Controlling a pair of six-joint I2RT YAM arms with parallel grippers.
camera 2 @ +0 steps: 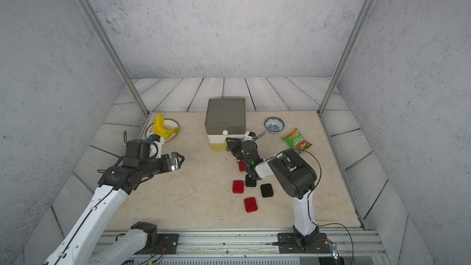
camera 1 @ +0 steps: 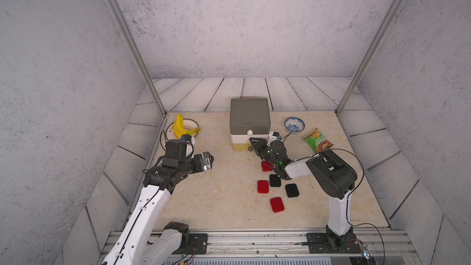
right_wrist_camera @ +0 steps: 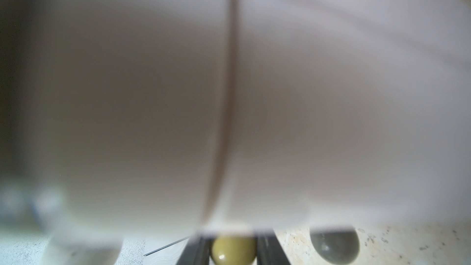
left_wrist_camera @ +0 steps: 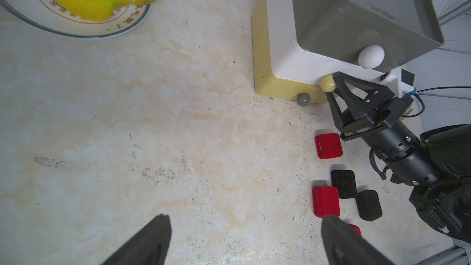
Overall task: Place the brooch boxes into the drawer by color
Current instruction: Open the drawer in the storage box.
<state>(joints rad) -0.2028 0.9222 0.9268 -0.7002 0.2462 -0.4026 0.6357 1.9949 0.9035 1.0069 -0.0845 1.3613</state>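
The drawer (camera 1: 249, 113) (camera 2: 225, 113) (left_wrist_camera: 356, 8) stands at the back middle: grey tier on top, white in the middle, yellow at the bottom. My right gripper (camera 1: 252, 140) (left_wrist_camera: 331, 85) (right_wrist_camera: 233, 251) is at its front, fingers closed on either side of the white tier's pale-yellow knob (left_wrist_camera: 328, 83) (right_wrist_camera: 233, 249). All tiers look shut. Brooch boxes lie on the table in front: red ones (camera 1: 263, 186) (camera 1: 277, 204), a third red one (camera 1: 266, 166) partly under the right arm, and two black ones (camera 1: 275, 180) (camera 1: 291, 190). My left gripper (camera 1: 210, 160) (left_wrist_camera: 242, 223) hovers open and empty, left of them.
A plate (camera 1: 193, 123) with bananas (camera 1: 179, 126) sits at the back left. A blue-patterned bowl (camera 1: 294, 124) and a green snack bag (camera 1: 318, 140) lie right of the drawer. The grey knob (left_wrist_camera: 303, 99) and the white knob (left_wrist_camera: 371, 56) flank the held one.
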